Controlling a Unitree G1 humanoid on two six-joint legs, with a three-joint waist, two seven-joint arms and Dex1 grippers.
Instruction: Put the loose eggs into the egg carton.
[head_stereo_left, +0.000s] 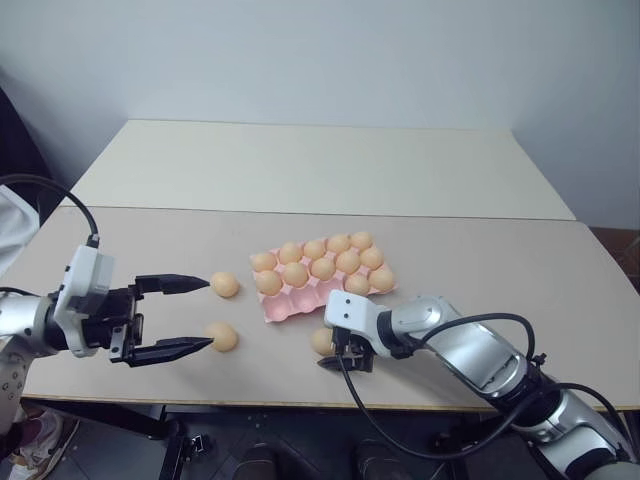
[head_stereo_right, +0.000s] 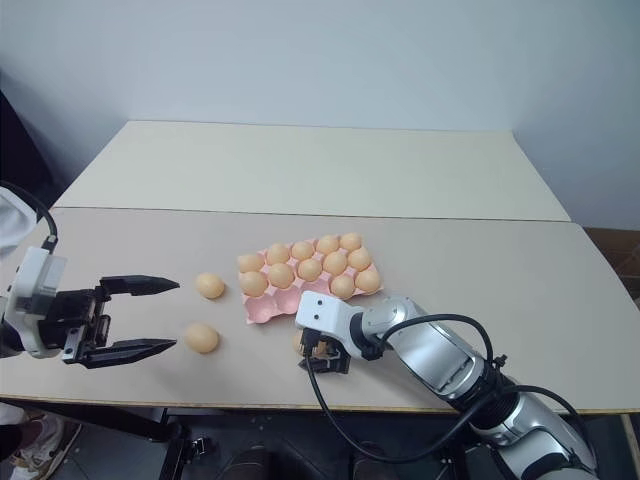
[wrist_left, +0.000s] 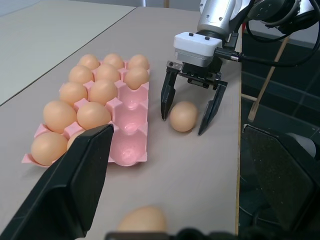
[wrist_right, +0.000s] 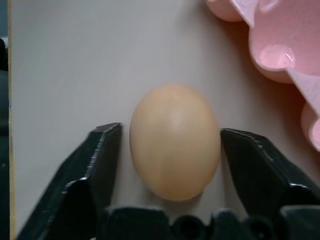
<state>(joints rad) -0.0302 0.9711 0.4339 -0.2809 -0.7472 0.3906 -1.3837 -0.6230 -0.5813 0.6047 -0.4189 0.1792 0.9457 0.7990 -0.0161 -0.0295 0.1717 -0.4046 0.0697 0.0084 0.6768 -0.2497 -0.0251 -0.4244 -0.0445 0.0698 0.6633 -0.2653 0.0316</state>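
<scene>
Egg (wrist_right: 175, 141) lies on desk (head_stereo_left: 500, 270) btwn right fingers (wrist_right: 172, 150), which straddle it w/ small gaps, not yet gripping, lined up for a pinch. Egg carton (wrist_left: 131, 150) just beside, front cups empty. Left fingers (head_stereo_left: 190, 315) spread wide, nothing held, two more eggs near tips.

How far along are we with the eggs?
Done: twelve eggs sit in the egg carton, leaving three cups empty. In hand: the right gripper straddles one loose egg, jaws not yet shut on it. Left: two more loose eggs beside the open left gripper.
</scene>
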